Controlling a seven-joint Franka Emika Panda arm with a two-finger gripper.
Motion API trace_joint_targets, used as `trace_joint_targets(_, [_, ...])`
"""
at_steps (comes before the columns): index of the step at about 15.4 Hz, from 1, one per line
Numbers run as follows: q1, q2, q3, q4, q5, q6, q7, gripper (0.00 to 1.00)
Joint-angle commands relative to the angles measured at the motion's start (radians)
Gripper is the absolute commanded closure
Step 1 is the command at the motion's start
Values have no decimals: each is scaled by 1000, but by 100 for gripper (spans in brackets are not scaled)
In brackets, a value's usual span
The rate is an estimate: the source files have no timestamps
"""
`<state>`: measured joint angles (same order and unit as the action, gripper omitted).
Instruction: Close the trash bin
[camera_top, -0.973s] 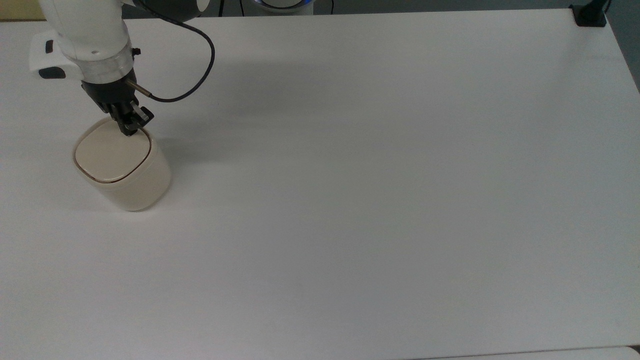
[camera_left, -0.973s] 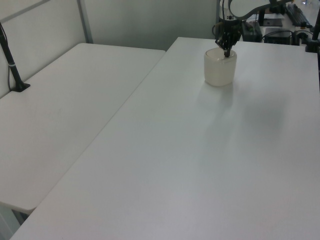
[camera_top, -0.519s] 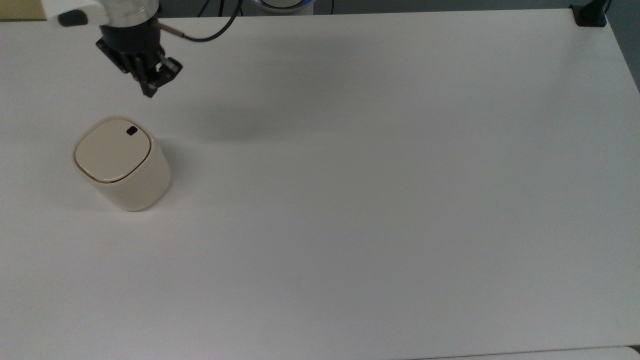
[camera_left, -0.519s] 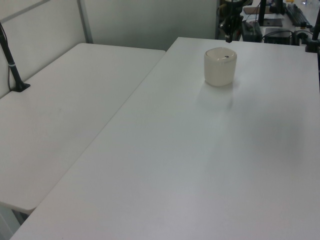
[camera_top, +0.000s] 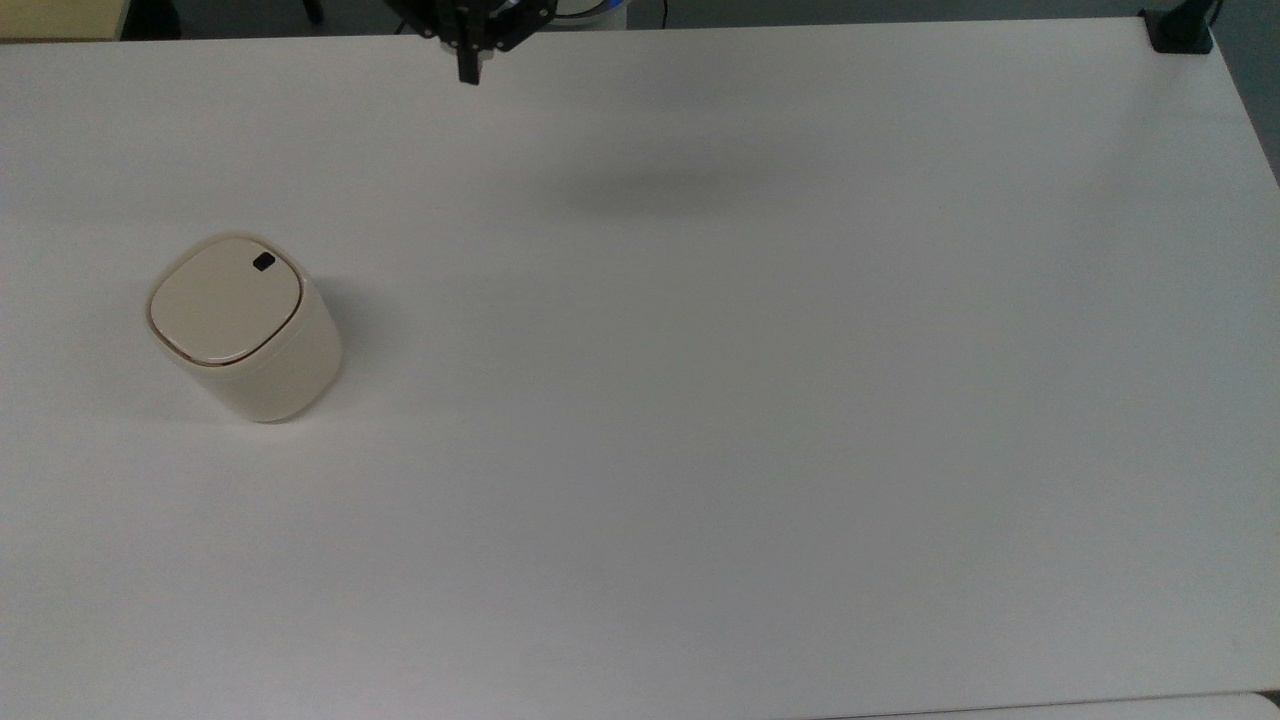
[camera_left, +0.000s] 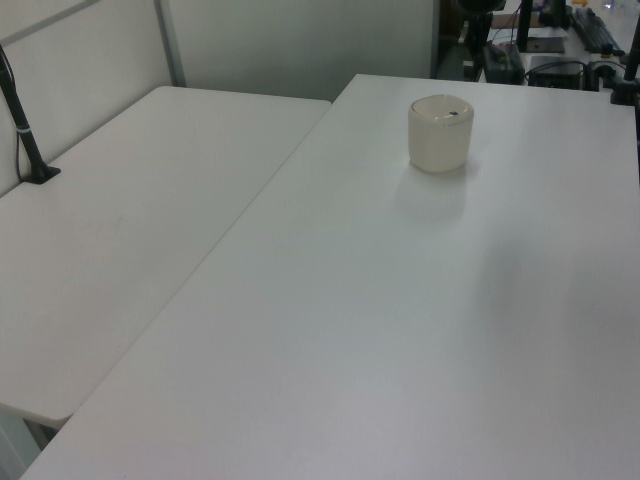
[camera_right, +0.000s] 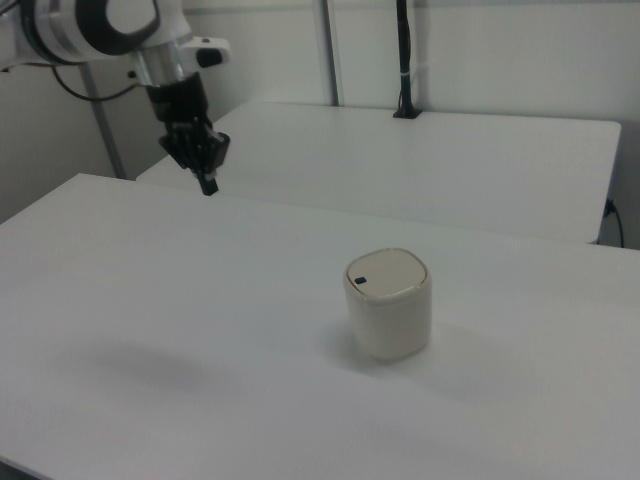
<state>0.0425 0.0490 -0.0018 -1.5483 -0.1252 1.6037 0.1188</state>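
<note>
Trash bin (camera_top: 247, 327) sits upright on the white table (camera_top: 750, 400), twd the top view's left side; in the right view it's right of centre (camera_right: 389, 303), in the left view at the far end (camera_left: 440, 133). Lid (camera_top: 225, 299) lies flat and shut, small black mark (camera_top: 263, 262) on top. Gripper (camera_top: 468, 68) hangs in the air at the top view's upper edge, well apart from the bin; in the right view it's high at left (camera_right: 208, 183). Fingers look drawn together, nothing held.

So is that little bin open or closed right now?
Closed. The bin stands upright and its lid lies flat and flush on the rim, with no gap showing in the right view.
</note>
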Motion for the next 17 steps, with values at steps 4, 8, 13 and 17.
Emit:
trace_joint_targets(4, [39, -41, -26, -32, 73, -30, -41, 15])
trace_joint_targets(8, [37, -38, -24, -32, 78, -25, -39, 0])
trace_joint_targets(13, [34, -43, -26, -32, 79, -27, -28, 0])
trace_joint_targets(17, [36, -43, -26, -30, 78, -34, -27, 0])
